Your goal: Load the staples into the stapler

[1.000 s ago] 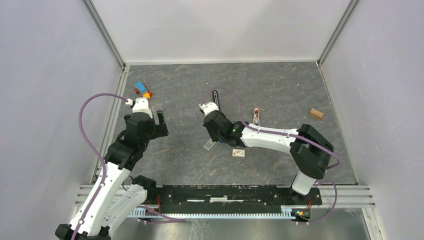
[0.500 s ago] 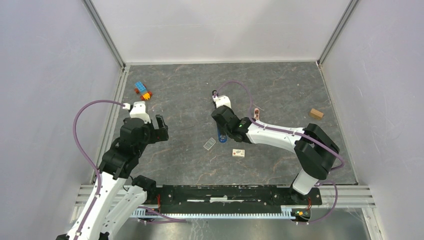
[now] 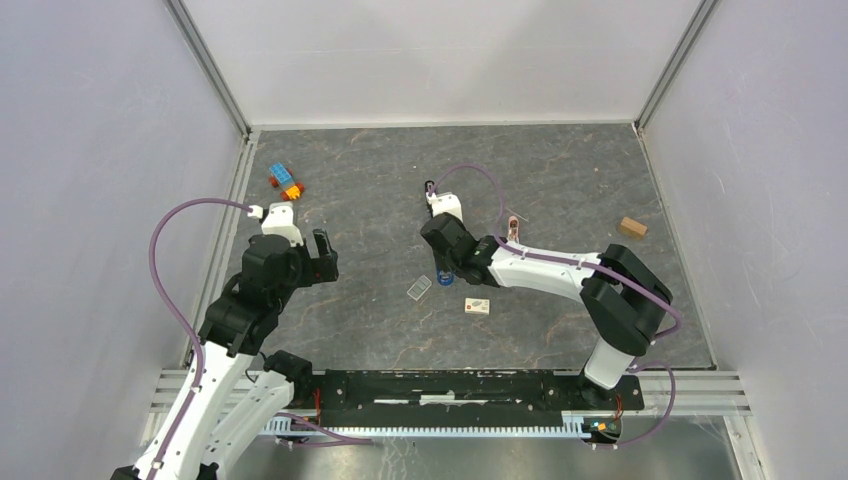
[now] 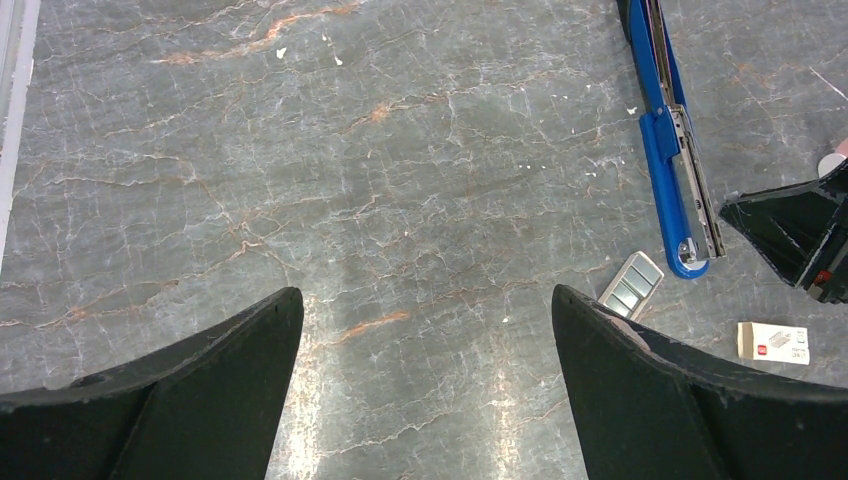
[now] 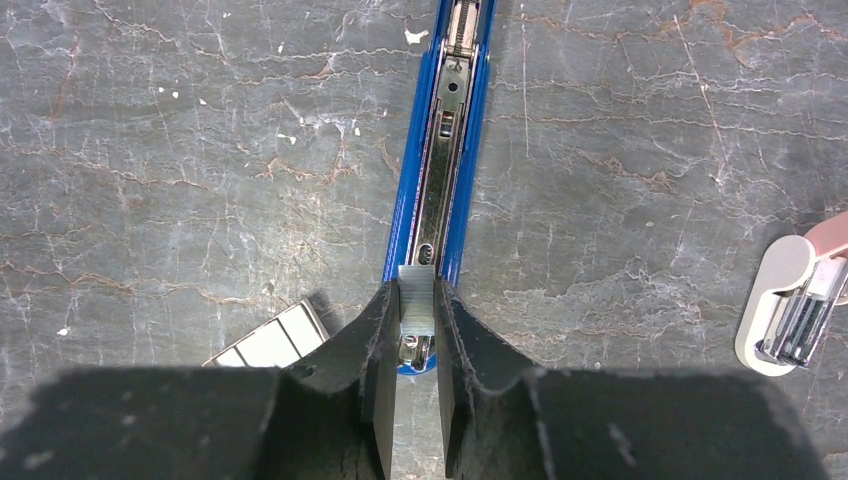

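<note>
Top external view first: at the far left the left arm rises from its base, bends at the elbow and leans toward the middle. Just behind it lie some toy bricks [image 3: 285, 180], blue, orange and red, with square corners. The left claw [image 4: 425, 400] hangs above the bare worktop [image 3: 560, 180], and its two black fingers stand wide apart with nothing between them. The worktop is dark grey like stone, with thin orange and white lines. Next comes a flat silvery piece [image 4: 630, 287] split into little bars, lying just beside the stapler [image 4: 672, 170]. The stapler is long, thin and blue, folded open so its shiny metal track faces up. The right arm reaches low across from the right side, with its wrist tipped down over the near end of the stapler. The right claw [image 5: 416, 296] is narrow and pinches the staples [image 5: 417, 318], a small ridged grey strip, right over the track. Further right lie a small white box [image 3: 477, 306], a pink-and-white piece [image 5: 790, 310] with rounded ends, and a little wooden block [image 3: 632, 227].
</note>
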You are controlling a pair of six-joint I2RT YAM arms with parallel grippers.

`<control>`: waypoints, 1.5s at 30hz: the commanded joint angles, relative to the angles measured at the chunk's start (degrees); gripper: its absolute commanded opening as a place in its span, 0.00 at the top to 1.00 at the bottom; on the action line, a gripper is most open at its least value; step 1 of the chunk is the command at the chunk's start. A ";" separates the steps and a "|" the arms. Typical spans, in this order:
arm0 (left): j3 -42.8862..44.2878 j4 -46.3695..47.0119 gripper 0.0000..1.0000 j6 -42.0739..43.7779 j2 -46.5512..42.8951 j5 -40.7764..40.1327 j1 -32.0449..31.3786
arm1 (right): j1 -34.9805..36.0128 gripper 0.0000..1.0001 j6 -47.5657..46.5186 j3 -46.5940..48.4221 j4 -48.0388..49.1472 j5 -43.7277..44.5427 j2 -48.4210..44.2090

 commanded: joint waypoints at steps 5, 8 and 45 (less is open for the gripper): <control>-0.28 1.62 0.00 -0.94 -0.35 0.31 -0.23 | 0.02 0.77 2.08 -0.18 2.04 0.79 1.03; -0.22 1.63 0.00 -0.94 -0.24 0.27 -0.22 | -0.04 0.77 2.74 -1.14 2.57 0.50 0.92; -0.26 2.03 0.00 -0.77 -0.12 0.68 -0.23 | 0.02 0.77 7.49 -2.07 2.72 -0.35 0.44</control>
